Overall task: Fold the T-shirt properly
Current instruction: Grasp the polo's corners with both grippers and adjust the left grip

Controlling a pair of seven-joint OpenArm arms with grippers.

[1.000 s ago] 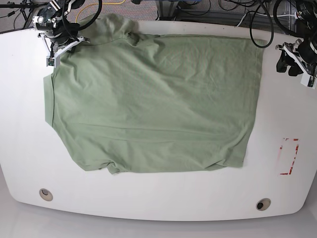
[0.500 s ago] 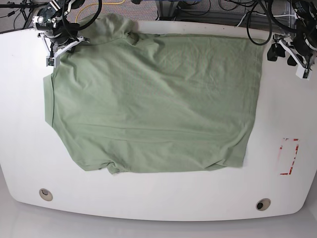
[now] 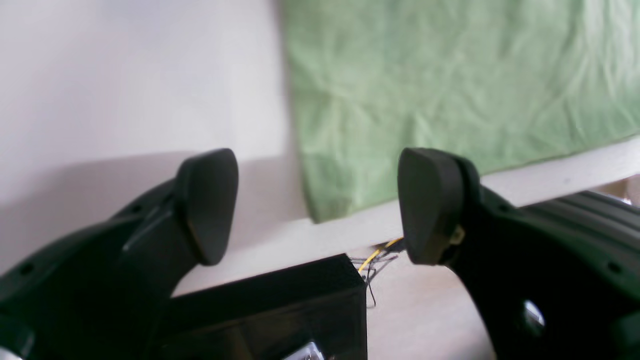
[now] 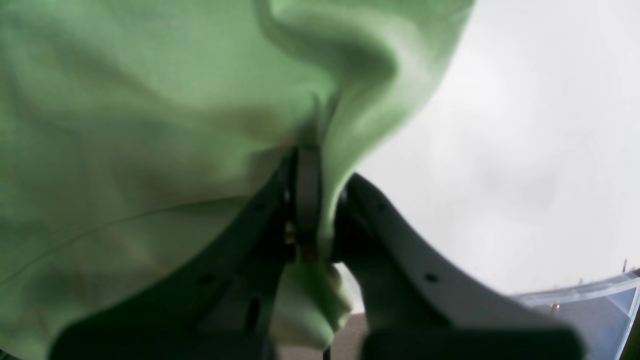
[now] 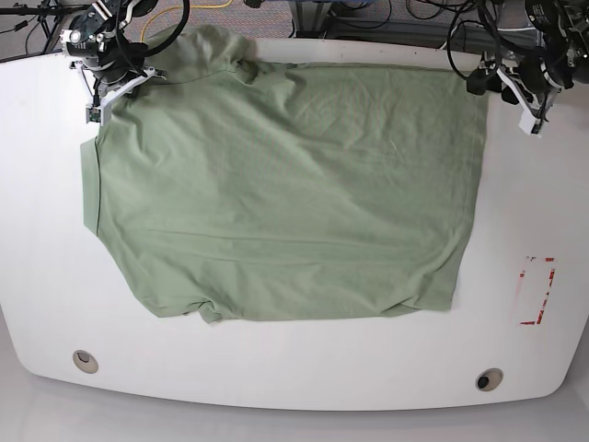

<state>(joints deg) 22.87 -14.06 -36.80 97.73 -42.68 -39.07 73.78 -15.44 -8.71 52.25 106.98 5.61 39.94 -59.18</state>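
T-shirt [image 5: 285,193] flat, right end effector [image 4: 312,200] clamping its corner, left end effector [image 3: 317,205] wide open, empty, beside hem

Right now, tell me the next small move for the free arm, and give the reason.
Probably ease the left pincer down onto the T-shirt's far hem corner and close. The right pincer is already shut on fabric at the shoulder end, while the left one is open, holds nothing, and hangs above the table near that corner, so both ends could then lift together.
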